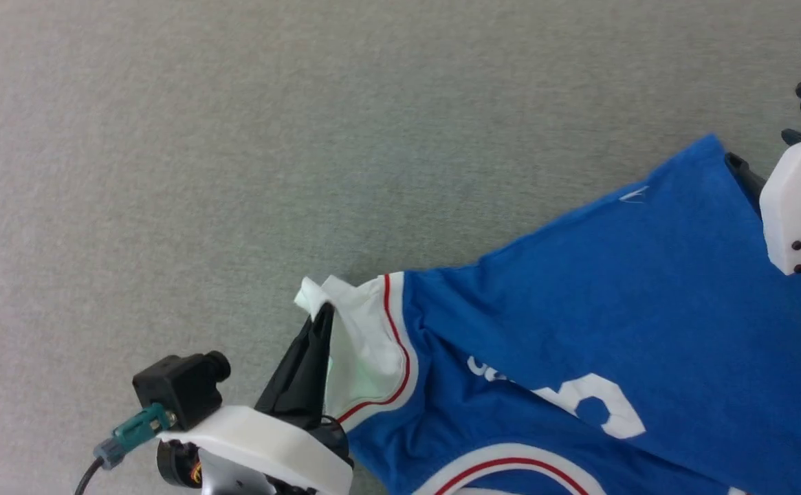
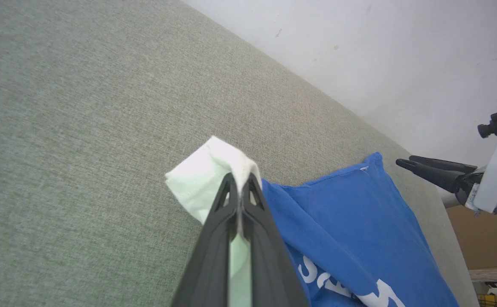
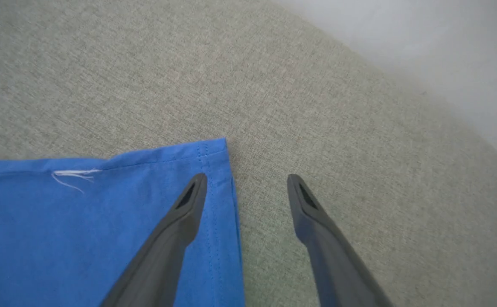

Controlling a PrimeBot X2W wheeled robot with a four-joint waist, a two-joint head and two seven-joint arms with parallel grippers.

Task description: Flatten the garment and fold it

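Bright blue jersey-style T-shirt (image 1: 613, 302) with white sleeves, spread on a grey-green woven fabric surface (image 1: 304, 137) and occupying the lower right of the head view. Partial white lettering (image 1: 593, 402) crosses the blue body, and red-and-white striped trim (image 1: 400, 344) borders the shoulder seam and collar. The fabric shows shallow diagonal creases running from the sleeve toward the far hem corner (image 3: 214, 153), where a loose white thread (image 3: 73, 175) lies along the stitched edge. The left gripper (image 2: 240, 181) is clenched on the crumpled white sleeve (image 2: 205, 175), its dark fingers pressed together with cloth bunched over their tips. The right gripper (image 3: 246, 183) is released, jaws spread wide at the hem corner: one finger over the blue cloth, the other over bare surface. A white wall (image 2: 380, 55) rises behind the surface.
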